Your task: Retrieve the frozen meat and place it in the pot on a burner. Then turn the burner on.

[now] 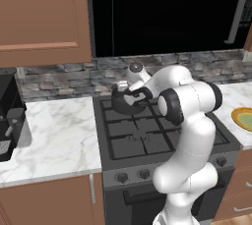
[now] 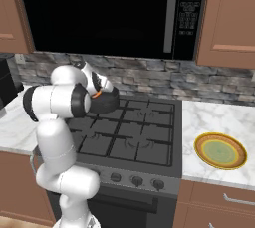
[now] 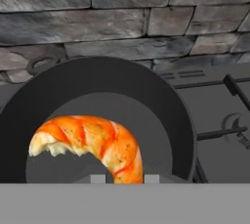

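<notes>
We hold the frozen meat [image 3: 95, 142], at the lower left of the hand view, pinched in our closed tool [image 3: 125, 179] over the pot [image 3: 161, 100] on the back-left burner [image 1: 129, 112], apparently ready to drop it in.

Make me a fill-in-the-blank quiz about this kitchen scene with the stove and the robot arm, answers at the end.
1. The claw is shut on the curved orange-brown frozen meat, held over the mouth of the round dark grey ____.
2. That vessel sits on a ____ burner of the black gas stove.
3. The round yellow-green plate lies on the white marble ____.

Missing words: pot; rear; counter
</notes>
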